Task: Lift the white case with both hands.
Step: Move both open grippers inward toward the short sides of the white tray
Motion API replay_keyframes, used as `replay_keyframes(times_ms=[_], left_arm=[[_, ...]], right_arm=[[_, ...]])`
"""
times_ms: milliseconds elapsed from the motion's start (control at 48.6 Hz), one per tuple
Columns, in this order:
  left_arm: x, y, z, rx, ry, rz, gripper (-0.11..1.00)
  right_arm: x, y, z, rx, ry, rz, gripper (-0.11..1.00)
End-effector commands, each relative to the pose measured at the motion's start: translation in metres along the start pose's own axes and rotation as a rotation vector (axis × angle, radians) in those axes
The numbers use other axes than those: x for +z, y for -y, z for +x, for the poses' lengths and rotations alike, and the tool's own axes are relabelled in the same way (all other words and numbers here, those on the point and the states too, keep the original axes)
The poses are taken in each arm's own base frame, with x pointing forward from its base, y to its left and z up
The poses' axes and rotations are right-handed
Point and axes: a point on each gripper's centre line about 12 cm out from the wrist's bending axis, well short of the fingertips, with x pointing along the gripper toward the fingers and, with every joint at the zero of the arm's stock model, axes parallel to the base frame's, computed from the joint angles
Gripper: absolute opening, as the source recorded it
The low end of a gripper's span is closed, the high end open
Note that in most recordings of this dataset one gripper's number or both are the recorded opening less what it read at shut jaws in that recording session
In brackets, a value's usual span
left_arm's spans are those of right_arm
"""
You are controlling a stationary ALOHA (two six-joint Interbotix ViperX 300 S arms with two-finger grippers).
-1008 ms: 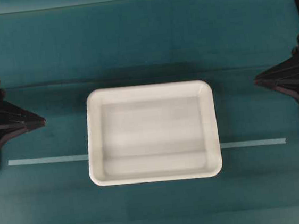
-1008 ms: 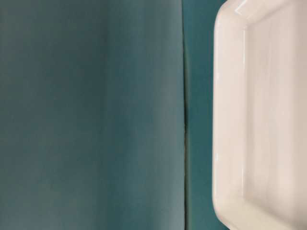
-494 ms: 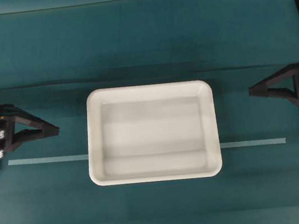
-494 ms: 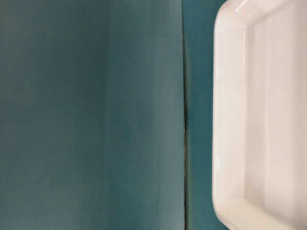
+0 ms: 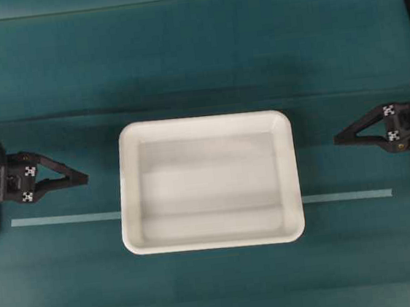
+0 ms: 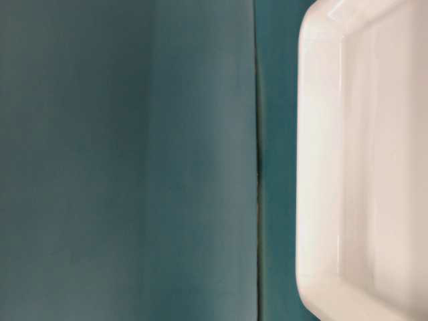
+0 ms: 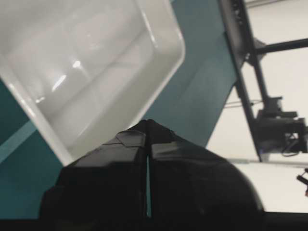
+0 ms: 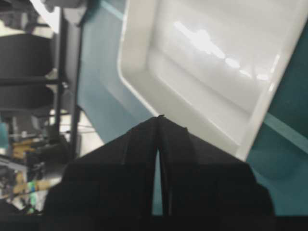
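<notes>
1. Centrally, the white case [image 5: 208,182] lay flat on the teal table cover [image 5: 195,59], straddling a thin pale tape strip [image 5: 65,219] that showed on either side of it.
2. Left gripper [image 5: 84,178] pointed at the case's left rim, well apart from it; its wrist view showed the fingertips meeting, with only a hairline slit behind them.
3. Right gripper [image 5: 337,140] faced the right rim, likewise apart and empty, its fingers [image 8: 139,144] together at the tips.

Both pincers, left pincer [image 5: 83,177] and right pincer [image 5: 338,139], are black pointed wedges bearing small white, seemingly cross-shaped, markers.
</notes>
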Motion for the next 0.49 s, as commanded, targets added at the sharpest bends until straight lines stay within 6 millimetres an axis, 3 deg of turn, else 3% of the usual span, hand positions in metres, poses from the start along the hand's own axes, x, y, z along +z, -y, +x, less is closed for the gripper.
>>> replay_keyframes(times_ms=[0, 103, 226, 288, 391, 473], left_arm=[[-0.001, -0.003, 0.006, 0.016, -0.006, 0.009, 0.06], [-0.002, -0.012, 0.010, 0.053, -0.011, 0.005, 0.24], [-0.003, -0.021, 0.015, 0.091, -0.018, -0.002, 0.61], [-0.005, -0.025, 0.017, 0.109, -0.025, -0.001, 0.79], [-0.008, -0.034, 0.020, 0.142, -0.037, -0.003, 0.98], [-0.011, -0.044, 0.024, 0.155, -0.038, -0.004, 0.98]], right_arm=[[0.001, 0.003, 0.007, -0.028, -0.001, 0.004, 0.16], [0.000, 0.008, 0.012, -0.056, -0.006, 0.007, 0.41], [0.000, 0.013, 0.019, -0.085, -0.009, 0.006, 0.75], [-0.001, 0.016, 0.022, -0.098, -0.006, 0.007, 0.87], [-0.001, 0.022, 0.030, -0.120, 0.001, 0.007, 0.94], [0.000, 0.028, 0.038, -0.138, 0.016, 0.002, 0.93]])
